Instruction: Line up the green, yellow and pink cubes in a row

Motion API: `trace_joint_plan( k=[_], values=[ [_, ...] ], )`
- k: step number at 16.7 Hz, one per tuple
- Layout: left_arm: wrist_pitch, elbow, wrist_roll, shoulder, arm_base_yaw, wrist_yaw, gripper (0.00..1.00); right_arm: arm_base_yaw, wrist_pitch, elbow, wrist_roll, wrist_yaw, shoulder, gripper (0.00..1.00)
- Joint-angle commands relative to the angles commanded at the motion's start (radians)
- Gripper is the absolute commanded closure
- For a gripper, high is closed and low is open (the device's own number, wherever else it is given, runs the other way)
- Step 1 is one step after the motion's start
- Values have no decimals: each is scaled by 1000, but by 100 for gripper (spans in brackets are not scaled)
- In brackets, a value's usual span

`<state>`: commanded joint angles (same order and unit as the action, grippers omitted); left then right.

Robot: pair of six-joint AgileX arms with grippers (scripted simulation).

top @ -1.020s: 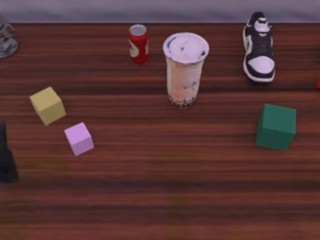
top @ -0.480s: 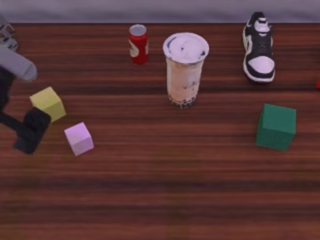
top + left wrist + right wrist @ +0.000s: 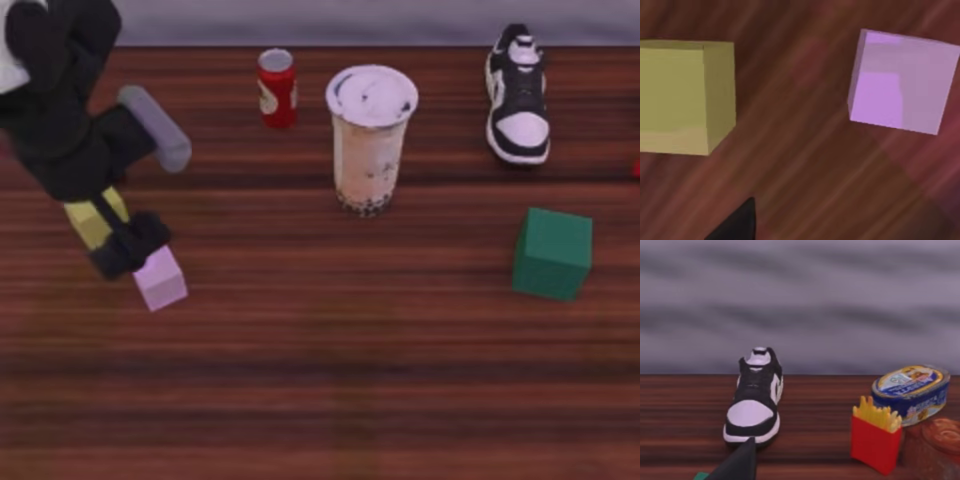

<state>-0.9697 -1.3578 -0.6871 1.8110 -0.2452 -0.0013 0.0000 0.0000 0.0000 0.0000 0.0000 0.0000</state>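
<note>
The left gripper [image 3: 128, 243], fingers impossible to judge, is hovering over the mustard-yellow matte cube [image 3: 92, 222] and small lilac-pink matte cube [image 3: 161, 279], well left of the tall lidded drink cup [image 3: 370, 137], the large dark green matte cube [image 3: 552, 254] sitting right of it.

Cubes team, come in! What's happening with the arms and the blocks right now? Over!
Left gripper above yellow cube and pink cube, holding nothing. Green cube alone, far right. Tall drink cup between the groups. Right arm out of top view.

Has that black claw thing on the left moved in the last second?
Yes. The left gripper came in from the table's left edge and now hangs over the yellow cube and pink cube.
</note>
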Motion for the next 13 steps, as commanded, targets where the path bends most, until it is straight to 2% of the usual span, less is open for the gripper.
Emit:
trace_joint_plan(
  k=[5, 13],
  values=[
    [-103, -169, -79, 207, -29, 3, 0, 0, 0, 0, 0, 0, 0, 0],
    [-92, -168, -86, 225, -27, 3, 0, 0, 0, 0, 0, 0, 0, 0]
  ],
)
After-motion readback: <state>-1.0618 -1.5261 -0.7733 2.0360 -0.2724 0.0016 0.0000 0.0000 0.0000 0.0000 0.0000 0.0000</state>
